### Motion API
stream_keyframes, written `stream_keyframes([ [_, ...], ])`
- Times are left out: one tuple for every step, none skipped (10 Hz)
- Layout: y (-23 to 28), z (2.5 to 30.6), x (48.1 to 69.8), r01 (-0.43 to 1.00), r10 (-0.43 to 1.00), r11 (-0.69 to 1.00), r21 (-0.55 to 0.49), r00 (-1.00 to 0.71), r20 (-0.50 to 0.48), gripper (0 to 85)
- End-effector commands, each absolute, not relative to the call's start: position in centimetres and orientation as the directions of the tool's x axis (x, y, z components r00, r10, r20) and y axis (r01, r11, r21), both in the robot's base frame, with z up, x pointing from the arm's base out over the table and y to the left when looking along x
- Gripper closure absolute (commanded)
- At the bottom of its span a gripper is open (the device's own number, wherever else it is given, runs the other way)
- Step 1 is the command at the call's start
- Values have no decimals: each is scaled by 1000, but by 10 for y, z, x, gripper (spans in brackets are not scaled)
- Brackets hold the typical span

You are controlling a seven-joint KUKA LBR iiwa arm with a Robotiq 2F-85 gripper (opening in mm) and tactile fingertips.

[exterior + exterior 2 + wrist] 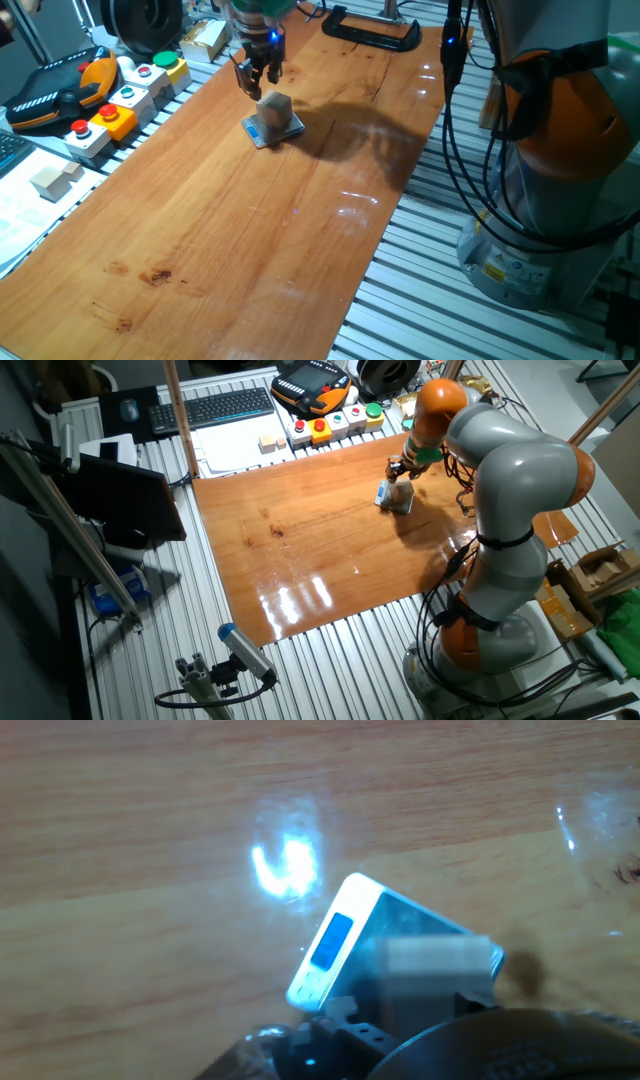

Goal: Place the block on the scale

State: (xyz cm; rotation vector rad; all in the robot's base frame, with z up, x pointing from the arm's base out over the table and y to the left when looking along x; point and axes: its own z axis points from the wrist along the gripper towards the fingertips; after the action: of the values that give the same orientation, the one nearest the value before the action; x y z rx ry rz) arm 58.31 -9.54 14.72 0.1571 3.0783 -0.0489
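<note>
1. Fixed views: the block [275, 109] is seen resting on the scale [262, 133], just below the gripper [258, 78].
2. The fingers are spread, nothing held.
3. Placement is judged done; only withdrawal is left.

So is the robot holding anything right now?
No. The end effector hangs just above the block, which sits on the scale. Nothing is between its fingers.

Open tabletop [200, 250] around the scale [272, 130]; button boxes [125, 100] well apart.
</note>
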Motion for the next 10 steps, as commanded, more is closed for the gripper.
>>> stream_keyframes([
  [-88, 155, 580, 107, 105, 994, -28, -993, -50, 620],
  [-80, 163, 577, 110, 109, 994, -22, -993, -35, 740],
  [-74, 169, 572, 105, 104, 994, -23, -994, -26, 843],
  [-70, 173, 568, 96, 96, 995, -17, -995, -16, 843],
  [-65, 176, 564, 82, 82, 997, -15, -997, -8, 843],
  [-62, 180, 558, 62, 62, 998, -14, -998, 2, 843],
  [-62, 182, 554, 42, 42, 999, -8, -999, 5, 843],
  [-62, 184, 551, 22, 23, 1000, -6, -1000, 13, 843],
  [-59, 186, 547, 12, 12, 1000, -5, -1000, 21, 843],
  [-56, 187, 544, -2, -2, 1000, -11, -1000, 27, 843],
])
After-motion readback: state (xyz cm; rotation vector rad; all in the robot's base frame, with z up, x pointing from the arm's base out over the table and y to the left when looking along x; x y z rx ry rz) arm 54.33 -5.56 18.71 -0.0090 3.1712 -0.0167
